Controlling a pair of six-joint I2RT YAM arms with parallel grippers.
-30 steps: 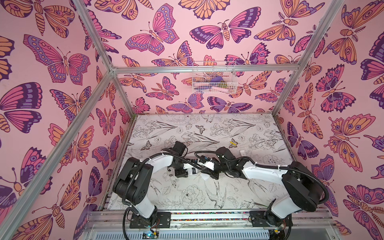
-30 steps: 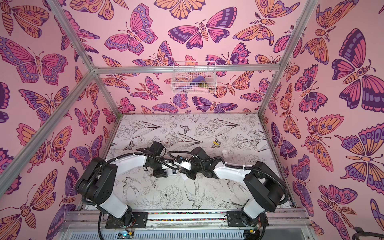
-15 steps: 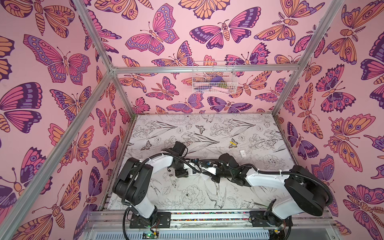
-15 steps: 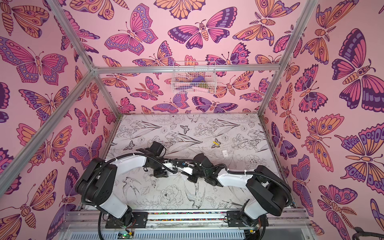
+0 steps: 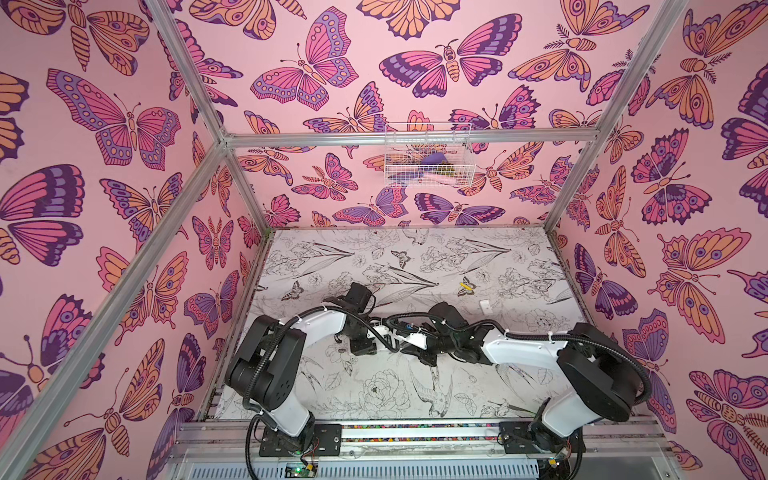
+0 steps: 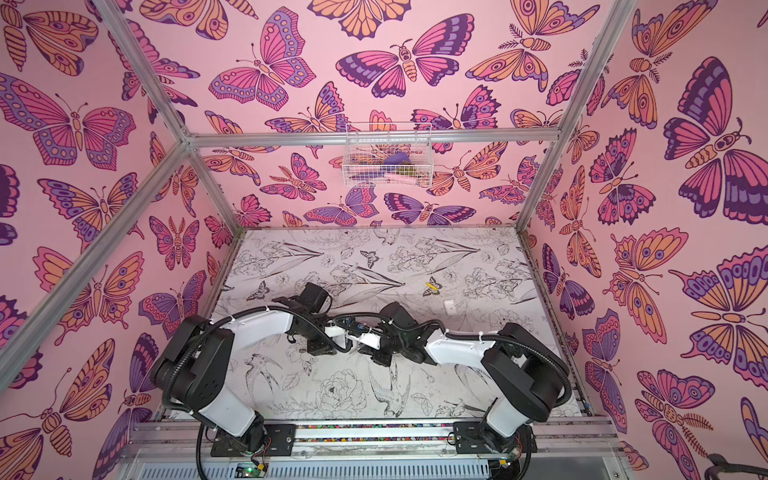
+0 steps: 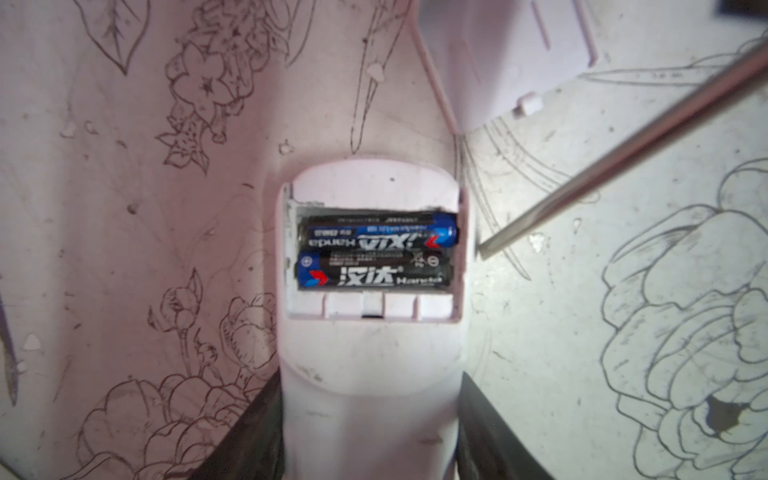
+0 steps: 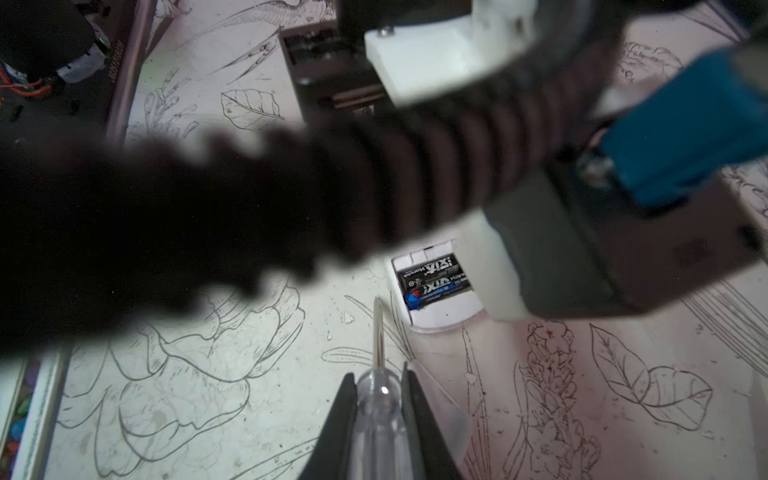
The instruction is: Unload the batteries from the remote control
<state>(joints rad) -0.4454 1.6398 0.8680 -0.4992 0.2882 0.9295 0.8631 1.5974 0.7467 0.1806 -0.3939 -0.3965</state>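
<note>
**Both top views.** The arms meet near the centre of the table (image 5: 374,257), the left from 9 o'clock and the right from 3 o'clock. A yellow battery (image 5: 466,286) lies loose at about 2 o'clock from the meeting point. A small white cover (image 5: 485,306) lies near it, at its 4 o'clock.

**Left wrist view.** The left gripper (image 7: 370,386) has its fingers clamped on the two sides of the remote control (image 7: 370,345), whose compartment stands open. Two black batteries (image 7: 370,274) with blue ends sit side by side inside it. A detached cover (image 7: 498,54) lies close beyond the remote's end.

**Right wrist view.** The right gripper (image 8: 380,395) has its fingers pressed onto the clear handle of a screwdriver (image 8: 378,336). The blade tip stands just beside the remote's side edge, level with the batteries; whether it touches cannot be told.
</note>
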